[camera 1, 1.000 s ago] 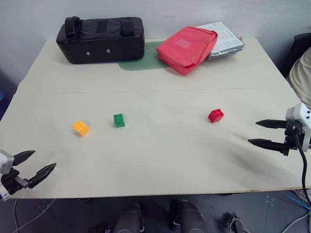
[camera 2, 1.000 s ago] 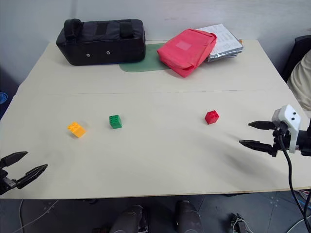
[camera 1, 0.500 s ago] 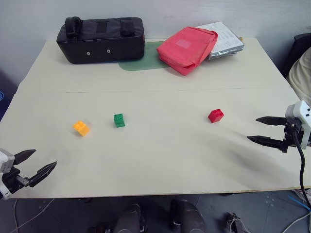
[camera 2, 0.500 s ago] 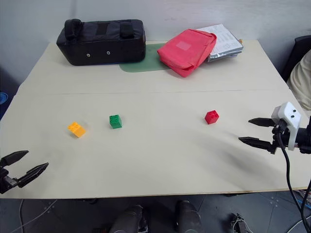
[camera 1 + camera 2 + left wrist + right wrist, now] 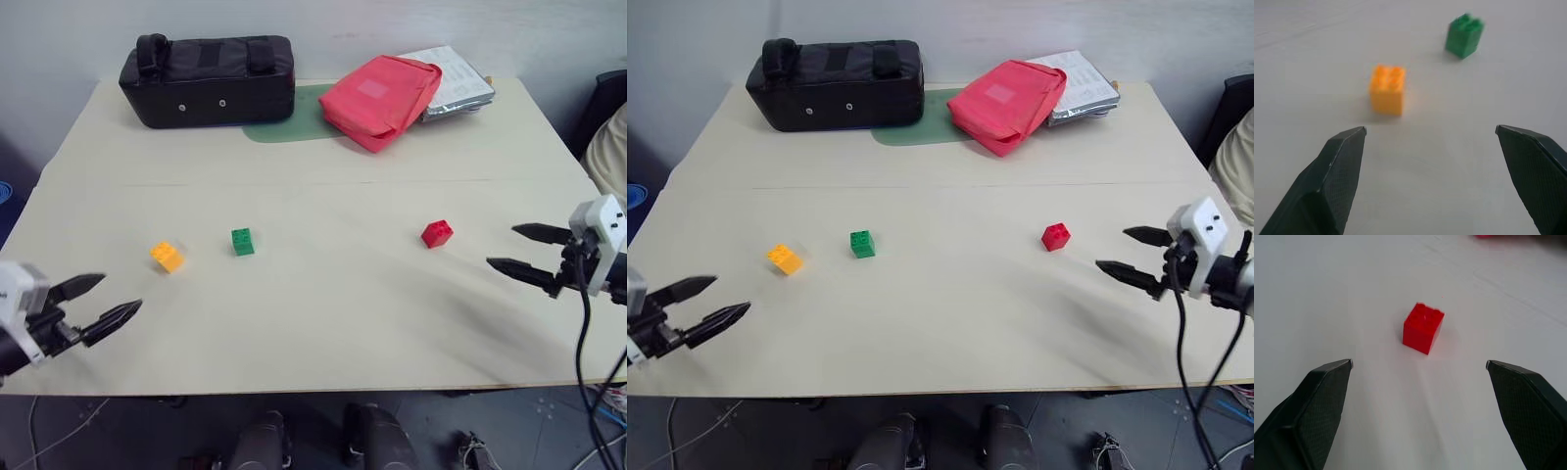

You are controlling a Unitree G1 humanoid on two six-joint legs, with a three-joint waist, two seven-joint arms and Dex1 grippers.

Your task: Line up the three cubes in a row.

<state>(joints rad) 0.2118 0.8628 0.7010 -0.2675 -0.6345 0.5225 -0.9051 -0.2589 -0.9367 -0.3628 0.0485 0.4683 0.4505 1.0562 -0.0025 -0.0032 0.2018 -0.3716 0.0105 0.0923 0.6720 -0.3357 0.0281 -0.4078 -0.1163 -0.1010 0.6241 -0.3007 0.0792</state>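
Note:
Three small studded cubes lie on the pale table (image 5: 323,313): an orange-yellow one (image 5: 167,257) at the left, a green one (image 5: 242,241) just right of it, and a red one (image 5: 437,233) farther right. My left gripper (image 5: 106,302) hovers open near the front left edge, pointing toward the orange-yellow cube (image 5: 1387,89), with the green cube (image 5: 1464,35) beyond it. My right gripper (image 5: 511,250) is open at the right side, aimed at the red cube (image 5: 1423,327) a short way ahead. Nothing is between either pair of fingers.
Along the back of the table stand a black bag (image 5: 208,78), a green mat (image 5: 284,122), a large red pouch (image 5: 377,98) and a stack of papers (image 5: 453,80). A dark chair edge (image 5: 605,98) shows at the far right.
My left gripper has come up and in over the table's front left edge, toward the orange-yellow cube. The right gripper has edged left toward the red cube. The cubes have not moved.

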